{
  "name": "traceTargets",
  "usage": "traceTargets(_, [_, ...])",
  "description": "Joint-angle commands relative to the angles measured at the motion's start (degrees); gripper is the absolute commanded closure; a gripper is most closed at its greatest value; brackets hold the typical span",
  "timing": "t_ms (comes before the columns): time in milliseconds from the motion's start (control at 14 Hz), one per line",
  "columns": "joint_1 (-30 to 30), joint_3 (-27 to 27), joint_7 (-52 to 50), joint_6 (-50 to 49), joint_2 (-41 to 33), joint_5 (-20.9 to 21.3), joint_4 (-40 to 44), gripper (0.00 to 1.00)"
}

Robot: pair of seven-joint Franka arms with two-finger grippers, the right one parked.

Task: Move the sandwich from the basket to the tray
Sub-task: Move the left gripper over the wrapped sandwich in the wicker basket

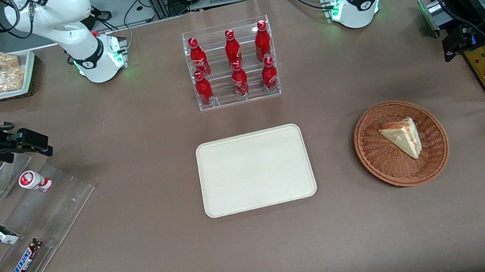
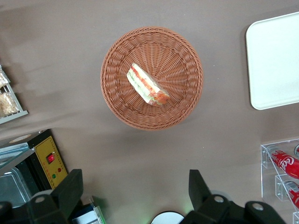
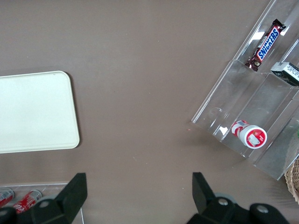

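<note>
Your tray sits bare mid-table; the sandwich lies in the basket beside it. The gripper hovers high, spread wide. Squeeze off-centre and the soft wedge may crush or slip.

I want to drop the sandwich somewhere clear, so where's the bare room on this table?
The tray is bare. The cloth between it and the basket is free too. The basket holds the sandwich. The gripper, open, hangs above the cloth beside the basket.
</note>
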Motion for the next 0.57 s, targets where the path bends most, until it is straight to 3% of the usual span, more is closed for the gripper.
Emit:
traceTargets(0, [0.26, -0.28, 0.33, -1.41, 0.77, 0.0, 1.47, 0.0])
traceTargets(500, [0.18, -0.28, 0.33, -1.93, 1.04, 0.35, 1.38, 0.0])
